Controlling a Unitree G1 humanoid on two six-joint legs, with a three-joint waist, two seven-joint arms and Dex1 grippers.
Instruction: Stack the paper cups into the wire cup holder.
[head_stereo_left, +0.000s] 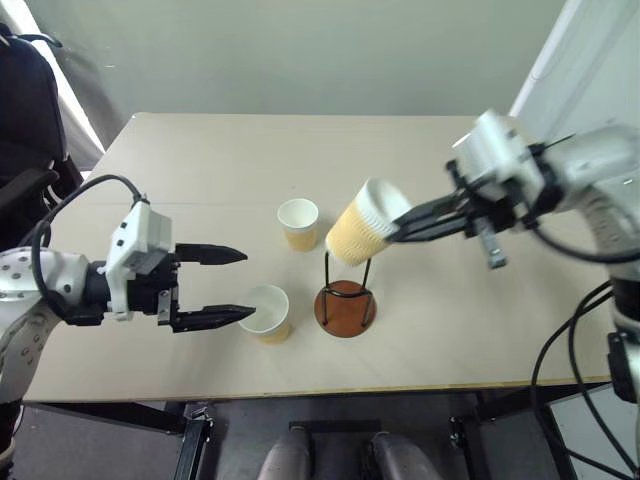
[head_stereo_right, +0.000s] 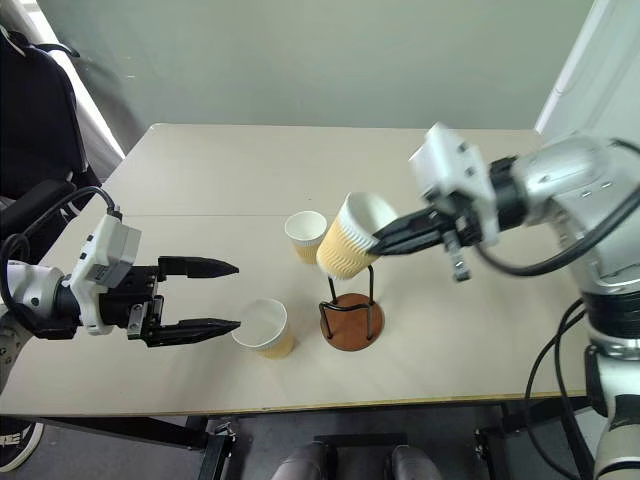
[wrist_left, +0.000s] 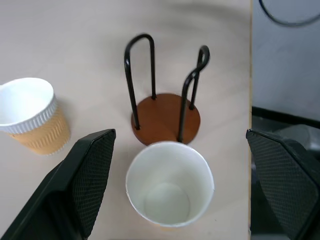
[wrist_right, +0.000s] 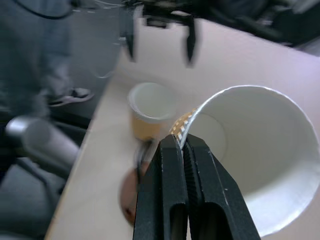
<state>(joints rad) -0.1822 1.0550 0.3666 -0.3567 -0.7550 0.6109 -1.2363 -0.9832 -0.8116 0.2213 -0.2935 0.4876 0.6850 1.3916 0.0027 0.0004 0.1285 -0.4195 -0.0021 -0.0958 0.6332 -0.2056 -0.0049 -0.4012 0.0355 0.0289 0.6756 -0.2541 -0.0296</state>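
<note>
While the right gripper (head_stereo_left: 392, 232) pinches one cup (head_stereo_left: 362, 224) by its rim above the holder (head_stereo_left: 345, 300), the left gripper (head_stereo_left: 235, 285) hangs wide beside another cup (head_stereo_left: 268, 312); light, crushable paper wants a gentle rim pinch

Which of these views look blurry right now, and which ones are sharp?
Left wrist view: sharp on the wire cup holder and the cup before it. Right wrist view: background smeared, while the right gripper and its held cup stay clear. Left eye view: right forearm slightly smeared.
</note>
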